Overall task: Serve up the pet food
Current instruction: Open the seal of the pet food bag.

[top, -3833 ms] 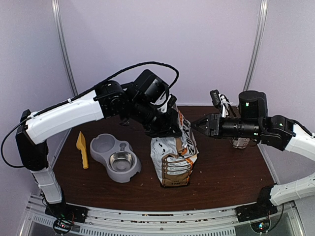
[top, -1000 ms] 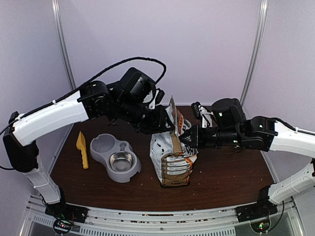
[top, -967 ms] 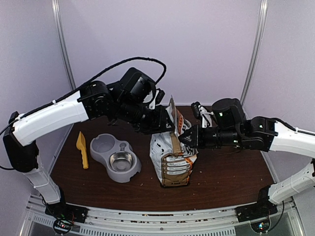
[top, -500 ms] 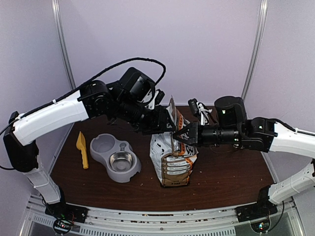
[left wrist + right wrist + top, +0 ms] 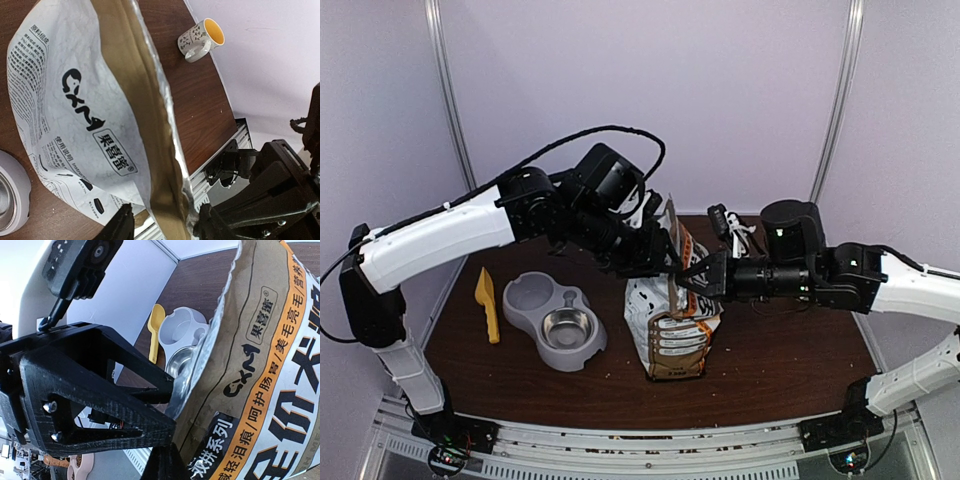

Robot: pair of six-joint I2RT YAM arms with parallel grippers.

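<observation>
The left gripper [image 5: 162, 225] now has its fingers [image 5: 122, 225] parted, one on each side of the bag's top rim. I cannot tell whether they touch it. Half a second ago that wrist sat slightly further toward 9 o'clock. It has since shifted toward 3 o'clock and a little lower against the bag [image 5: 670, 330]. The right gripper [image 5: 695, 278] is pinched closed on the foil edge of the rim, its black fingers [image 5: 120, 422] clamping the lip from the 3 o'clock side. Nearly four seconds ago it hung apart from the bag on that side. The rim's peak now stands up between the two wrists, while the bag's base has not moved. The pet food itself is hidden in every view. The mouth of the bag shows only a silver edge, so its look and lie cannot be told. The bag stands upright at the middle of the table [image 5: 770, 370] with its long axis vertical and its mouth up. The orange-trimmed printed face turns toward 3 o'clock, and the lower half is creased. The grey double bowl [image 5: 520, 312] sits at 9 o'clock of the bag, with the yellow scoop [image 5: 488, 305] just beyond it. A mug [image 5: 200, 37] stands well apart on the bag's other side.
</observation>
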